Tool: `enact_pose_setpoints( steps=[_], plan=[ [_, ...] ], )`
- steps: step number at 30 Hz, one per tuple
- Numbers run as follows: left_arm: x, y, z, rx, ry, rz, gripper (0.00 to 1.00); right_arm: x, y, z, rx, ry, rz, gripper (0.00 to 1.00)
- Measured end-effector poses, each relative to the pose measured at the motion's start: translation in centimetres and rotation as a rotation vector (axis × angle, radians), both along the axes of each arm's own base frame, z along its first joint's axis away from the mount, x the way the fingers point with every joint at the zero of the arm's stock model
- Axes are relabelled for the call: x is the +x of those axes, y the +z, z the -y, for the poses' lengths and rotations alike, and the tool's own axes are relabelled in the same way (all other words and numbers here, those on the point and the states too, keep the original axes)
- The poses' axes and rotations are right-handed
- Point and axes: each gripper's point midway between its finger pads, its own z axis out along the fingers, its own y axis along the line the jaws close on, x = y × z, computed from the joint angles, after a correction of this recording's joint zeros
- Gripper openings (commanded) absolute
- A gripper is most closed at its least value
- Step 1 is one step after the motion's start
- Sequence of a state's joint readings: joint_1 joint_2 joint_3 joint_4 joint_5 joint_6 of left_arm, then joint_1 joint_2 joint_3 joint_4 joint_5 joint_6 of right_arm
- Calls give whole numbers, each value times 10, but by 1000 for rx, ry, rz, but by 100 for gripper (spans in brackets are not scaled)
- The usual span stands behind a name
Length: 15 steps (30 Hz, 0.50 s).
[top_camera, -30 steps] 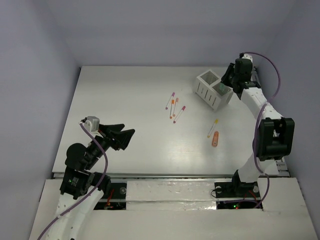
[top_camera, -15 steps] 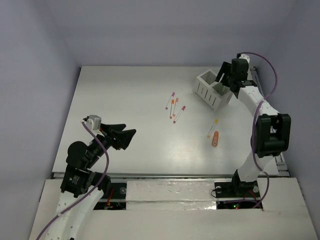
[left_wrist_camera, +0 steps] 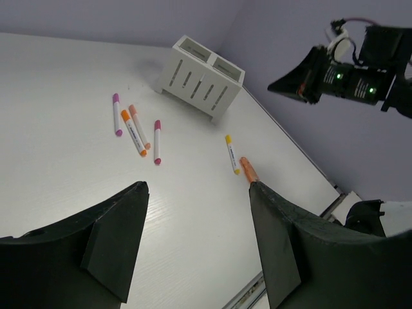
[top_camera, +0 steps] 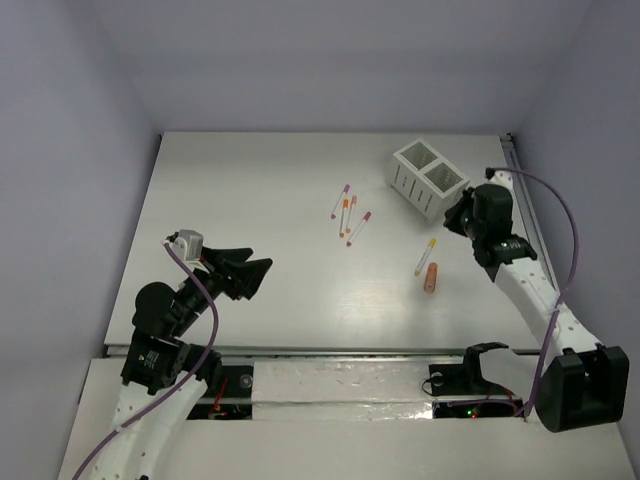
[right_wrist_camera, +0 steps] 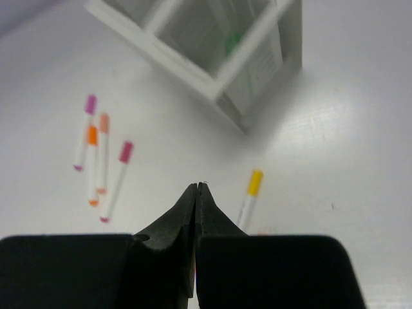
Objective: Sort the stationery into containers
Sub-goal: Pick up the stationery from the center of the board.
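Observation:
The white slatted box stands at the back right with two compartments. Something green lies in one of them. Several capped pens lie left of it: purple, orange and pink. Nearer the front lie a yellow-capped pen and a short orange marker. My right gripper hovers shut and empty between the box and the yellow-capped pen, its tips pressed together. My left gripper stands open and empty at the near left, far from the pens.
The table's right edge runs close beside the box and my right arm. A metal rail lines the near edge. Purple walls close in the left, back and right sides.
My right arm has swung from above the box down to its near right side, and its jaws, open half a second ago, have shut. The left arm has hardly moved.

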State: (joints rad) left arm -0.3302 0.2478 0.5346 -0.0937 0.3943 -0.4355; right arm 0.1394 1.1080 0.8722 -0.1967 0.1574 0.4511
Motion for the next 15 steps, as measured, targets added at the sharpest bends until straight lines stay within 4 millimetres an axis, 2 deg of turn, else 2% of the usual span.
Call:
enact_pose_setpoints(
  steps=[2,4,5,6,9,15],
  plan=[
    [1,0,0,1,1,-2,58,-17,-33,-2,13,13,-79,0],
    [1,-1,0,1,-1,-3,58,-31,-67,-4,21,23,-180,19],
    [2,-1,0,1,0,-3,57,-39,-82,-5,22,30,-231,36],
    [2,0,0,1,1,-2,58,-46,-94,-6,29,31,-272,46],
    [2,0,-1,1,4,-1,58,-55,-112,-7,31,39,-341,68],
    [3,0,-1,2,4,-3,58,-60,-153,-11,29,55,-480,65]
  ],
)
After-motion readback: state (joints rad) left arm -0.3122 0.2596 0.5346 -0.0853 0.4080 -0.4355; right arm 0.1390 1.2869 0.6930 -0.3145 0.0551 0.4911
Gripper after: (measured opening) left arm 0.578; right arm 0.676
